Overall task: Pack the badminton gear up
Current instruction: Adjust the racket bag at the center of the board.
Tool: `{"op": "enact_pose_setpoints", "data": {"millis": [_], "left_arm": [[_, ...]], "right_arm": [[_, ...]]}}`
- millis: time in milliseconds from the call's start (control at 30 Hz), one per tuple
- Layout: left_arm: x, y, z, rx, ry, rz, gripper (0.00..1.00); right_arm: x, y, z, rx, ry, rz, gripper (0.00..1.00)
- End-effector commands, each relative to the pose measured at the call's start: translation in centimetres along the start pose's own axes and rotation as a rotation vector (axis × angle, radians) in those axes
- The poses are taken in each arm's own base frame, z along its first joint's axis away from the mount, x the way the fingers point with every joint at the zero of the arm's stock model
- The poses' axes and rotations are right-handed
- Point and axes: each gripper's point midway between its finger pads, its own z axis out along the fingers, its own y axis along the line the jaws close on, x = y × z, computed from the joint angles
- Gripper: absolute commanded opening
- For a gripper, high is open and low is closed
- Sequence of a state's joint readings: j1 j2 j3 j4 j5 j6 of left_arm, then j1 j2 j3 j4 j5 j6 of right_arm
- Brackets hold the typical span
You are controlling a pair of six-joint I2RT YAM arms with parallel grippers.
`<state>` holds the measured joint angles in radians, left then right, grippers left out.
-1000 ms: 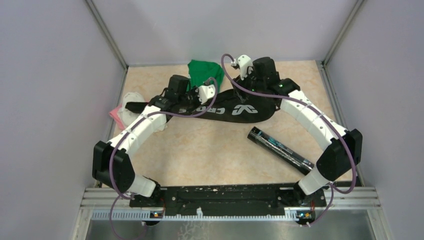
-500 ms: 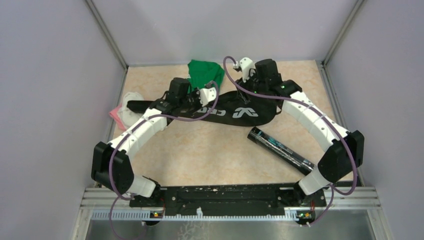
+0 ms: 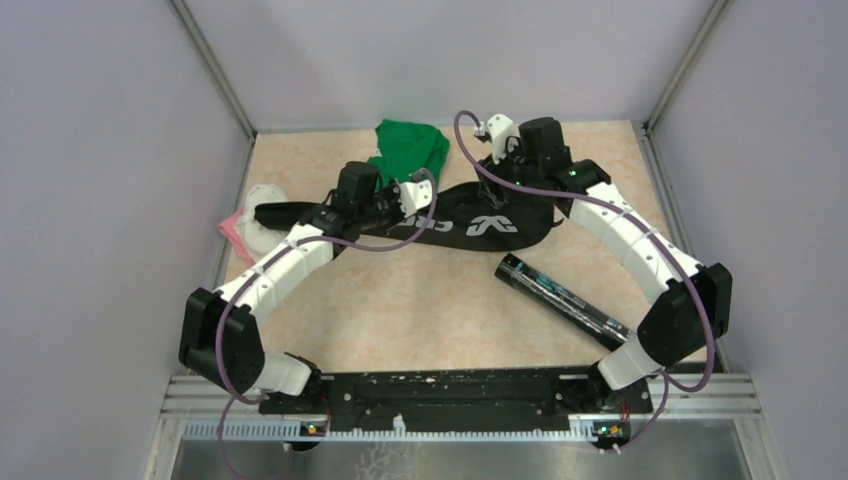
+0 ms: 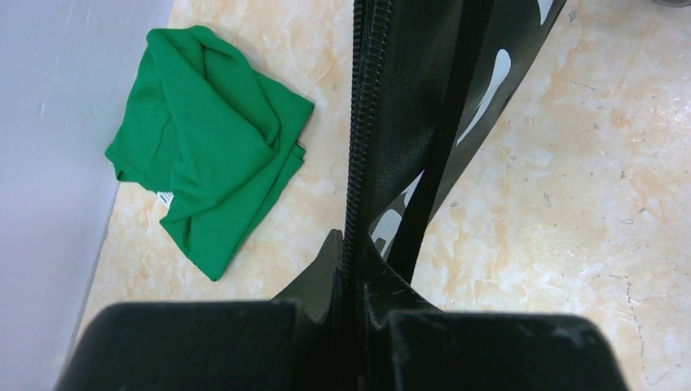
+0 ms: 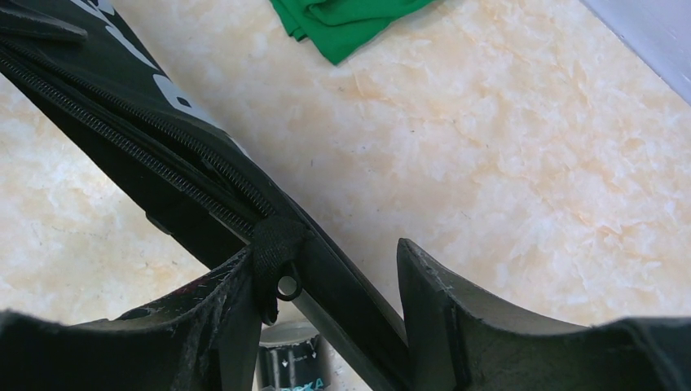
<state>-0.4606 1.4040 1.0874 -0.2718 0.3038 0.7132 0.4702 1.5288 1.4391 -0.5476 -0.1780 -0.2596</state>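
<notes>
The black racket bag (image 3: 500, 222) with white lettering lies across the far half of the table. My left gripper (image 3: 398, 203) is shut on the bag's zipper edge (image 4: 363, 147), which runs straight out from its jaws (image 4: 352, 254). My right gripper (image 3: 493, 172) is open and straddles the bag's zipper end (image 5: 324, 252). A fabric tab with a small ring (image 5: 275, 248) rests against its left finger, and a gap shows beside its right finger (image 5: 424, 277). The long black tube with teal lettering (image 3: 560, 293) lies on the table in front of the bag and shows under the right jaws (image 5: 285, 358).
A green cloth (image 3: 410, 148) lies behind the bag by the back wall; it also shows in the left wrist view (image 4: 208, 138) and at the top of the right wrist view (image 5: 342, 20). White and pink cloths (image 3: 248, 225) lie at the left wall. Grey walls enclose three sides.
The right gripper has shifted a little to the right along the bag, and the bag's lettering is now more covered by the left arm. The right jaws narrowed slightly.
</notes>
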Motion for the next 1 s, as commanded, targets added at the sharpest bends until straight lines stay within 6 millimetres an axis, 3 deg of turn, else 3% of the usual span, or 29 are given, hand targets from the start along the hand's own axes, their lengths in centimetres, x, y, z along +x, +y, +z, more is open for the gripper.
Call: {"op": "enact_pose_setpoints", "data": {"millis": [0, 533, 833, 967], "left_arm": [[-1.4, 3.0, -2.8, -0.143, -0.053, 0.036, 0.00], [0.6, 3.5, -2.5, -0.203, -0.001, 0.066, 0.00], [-0.3, 1.7, -2.0, -0.116, -0.059, 0.064, 0.00], [0.4, 2.1, -2.0, -0.129, -0.025, 0.091, 0.00]], "right_arm": [[2.2, -5.7, -2.3, 0.219, 0.079, 0.009, 0.55], [2.9, -8.2, -3.2, 0.272, 0.108, 0.026, 0.53], [3.4, -6.6, -1.8, 0.174, 0.106, 0.026, 0.47], [3.4, -6.8, -1.9, 0.133, 0.094, -0.016, 0.44]]}}
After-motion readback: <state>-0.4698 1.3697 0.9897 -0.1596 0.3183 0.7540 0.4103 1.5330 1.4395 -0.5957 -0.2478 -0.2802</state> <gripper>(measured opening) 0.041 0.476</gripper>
